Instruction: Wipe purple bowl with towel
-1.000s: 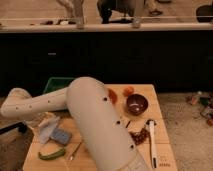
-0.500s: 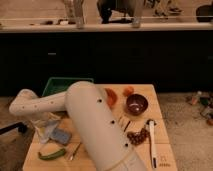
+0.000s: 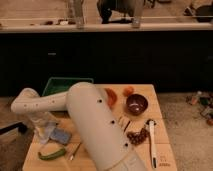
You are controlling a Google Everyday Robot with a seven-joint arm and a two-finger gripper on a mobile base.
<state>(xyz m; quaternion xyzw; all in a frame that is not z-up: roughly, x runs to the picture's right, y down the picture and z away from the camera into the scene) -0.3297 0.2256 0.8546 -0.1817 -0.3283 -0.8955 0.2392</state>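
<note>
Nearest, low over the left of the pale wooden counter (image 3: 163, 125), white pincer (image 3: 43, 126), grip impossible to tell, just beside folded grey-blue towel (image 3: 60, 135); farther, well rightward past bulky white arm (image 3: 95, 125), round purple bowl (image 3: 136, 104).

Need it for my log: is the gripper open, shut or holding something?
Gripper: cannot be told; it is low over the left side of the table.

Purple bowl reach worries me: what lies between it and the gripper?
The camera view shows the robot's own white arm crossing that stretch, with the gripper low at left and the purple bowl at right.
</note>
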